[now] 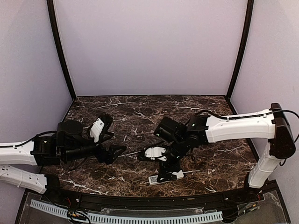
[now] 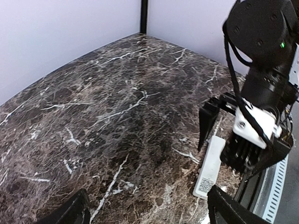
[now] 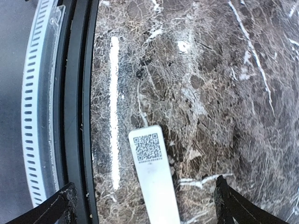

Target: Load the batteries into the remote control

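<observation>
The remote control [image 1: 176, 175] lies flat on the dark marble table [image 1: 135, 112] near the front edge, its white back up and a square code sticker [image 3: 148, 146] at one end. My right gripper [image 1: 167, 171] points down over it, open, with a finger on either side of the bar and neither touching it. In the right wrist view the remote control [image 3: 156, 179] runs up between the two black fingertips [image 3: 63, 205]. My left gripper [image 1: 113, 140] is open and empty, a short way to the left of the remote control [image 2: 210, 165]. No batteries are in view.
A black rail and a white slotted strip [image 3: 35, 93] run along the table's front edge, right beside the remote. Lilac walls close off the back and both sides. The right arm [image 2: 261, 84] fills the right part of the left wrist view.
</observation>
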You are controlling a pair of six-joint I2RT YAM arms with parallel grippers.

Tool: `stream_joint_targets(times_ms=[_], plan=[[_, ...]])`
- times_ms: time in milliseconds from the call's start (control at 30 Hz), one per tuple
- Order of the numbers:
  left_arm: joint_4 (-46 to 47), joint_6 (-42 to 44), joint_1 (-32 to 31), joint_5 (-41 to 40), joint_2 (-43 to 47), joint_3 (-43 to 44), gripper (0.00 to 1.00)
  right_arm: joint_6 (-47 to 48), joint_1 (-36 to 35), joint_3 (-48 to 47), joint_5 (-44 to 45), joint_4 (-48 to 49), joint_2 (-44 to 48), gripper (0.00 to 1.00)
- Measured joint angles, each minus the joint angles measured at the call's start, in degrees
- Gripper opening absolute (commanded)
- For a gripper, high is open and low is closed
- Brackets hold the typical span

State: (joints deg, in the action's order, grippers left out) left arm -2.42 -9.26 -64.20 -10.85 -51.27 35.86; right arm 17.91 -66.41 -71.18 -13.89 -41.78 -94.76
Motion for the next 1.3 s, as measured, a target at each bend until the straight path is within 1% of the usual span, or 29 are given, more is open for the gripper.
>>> stream_joint_targets(times_ms=[100, 200, 300, 433, 467, 567, 633, 733, 900, 1067, 1133, 1200, 1300], plan=[[-1.68, -1.81, 0.09, -4.48, 0.11, 0.00, 0.86, 4.24, -0.92, -0.31, 0.35, 2.73, -4.24, 0.99], [-3.06, -2.69, 0.09, -7.02, -1.16, 0.11, 0.86, 6.95, -1.60, -0.50, 0.92, 3.82, -8.76, 0.95], [-3.98, -3.26, 0.09, -8.52, -1.66, 0.20, 0.86, 8.90, -2.08, -0.61, 2.16, 4.52, -12.33, 0.90], [-4.20, -3.58, 0.09, -9.81, -0.81, 0.31, 0.86, 9.84, -2.73, -0.61, 4.20, 6.05, -14.32, 0.80], [-4.24, -3.58, 0.09, -9.90, -0.42, 0.31, 0.85, 9.86, -2.86, -0.63, 4.79, 6.43, -14.67, 0.75], [-4.33, -3.58, 0.09, -10.36, 1.09, 0.31, 0.85, 9.99, -2.97, -1.22, 6.36, 6.71, -16.02, 0.48], [-4.55, -3.58, 0.09, -10.80, 1.55, 0.31, 0.85, 10.01, -2.99, -2.40, 6.91, 6.64, -16.81, 0.34], [-5.07, -3.54, 0.09, -11.08, 1.62, 0.31, 0.84, 9.66, -3.48, -3.69, 7.43, 5.62, -17.66, 0.23], [-5.14, -3.19, 0.09, -11.19, 1.68, 0.31, 0.81, 8.98, -4.04, -5.42, 7.45, 2.84, -17.92, 0.17], [-4.92, -1.60, 0.09, -10.69, 1.27, 0.31, 0.78, 6.60, -3.52, -8.22, 5.99, 0.72, -15.72, 0.16], [-4.37, -0.42, 0.09, -9.46, 0.76, 0.31, 0.77, 4.61, -2.64, -8.94, 3.80, 0.79, -12.35, 0.16], [-2.82, 1.25, 0.09, -7.21, 0.57, 0.24, 0.77, 1.64, -0.74, -9.55, 0.44, 1.99, -7.13, 0.16], [1.64, 4.26, 0.09, -1.42, 0.79, -0.13, 0.78, -3.98, 3.04, -9.99, -5.51, 7.82, 1.64, 0.16]])
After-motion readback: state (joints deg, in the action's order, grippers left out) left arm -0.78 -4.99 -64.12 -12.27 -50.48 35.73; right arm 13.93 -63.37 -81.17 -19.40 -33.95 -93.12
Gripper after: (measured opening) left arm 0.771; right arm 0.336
